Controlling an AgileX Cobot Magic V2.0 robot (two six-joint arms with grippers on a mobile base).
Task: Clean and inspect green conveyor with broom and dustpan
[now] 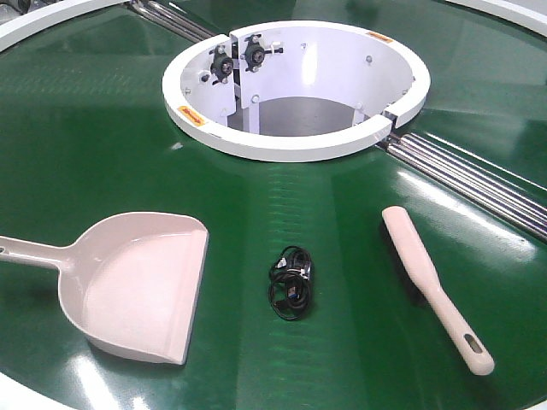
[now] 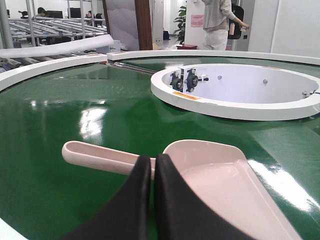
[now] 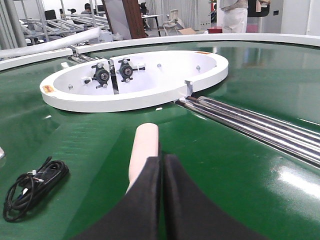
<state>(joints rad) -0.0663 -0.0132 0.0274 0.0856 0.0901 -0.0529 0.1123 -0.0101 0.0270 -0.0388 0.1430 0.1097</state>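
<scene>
The green conveyor (image 1: 325, 222) fills the front view, with its white ring hub (image 1: 295, 90) at the back. The dustpan (image 1: 141, 286) lies at the left, handle pointing left. The broom (image 1: 432, 286) lies at the right, handle toward the front right. Neither gripper shows in the front view. In the left wrist view my left gripper (image 2: 152, 162) is shut and empty, above the belt just in front of the dustpan (image 2: 225, 180) where handle meets scoop. In the right wrist view my right gripper (image 3: 161, 160) is shut and empty, over the broom (image 3: 142, 152).
A coiled black cable (image 1: 291, 282) lies on the belt between dustpan and broom, also in the right wrist view (image 3: 32, 187). Metal rollers (image 1: 479, 179) run from the hub to the right. The belt's white rim (image 1: 17, 393) is at the front left. A person (image 2: 217, 22) stands beyond the conveyor.
</scene>
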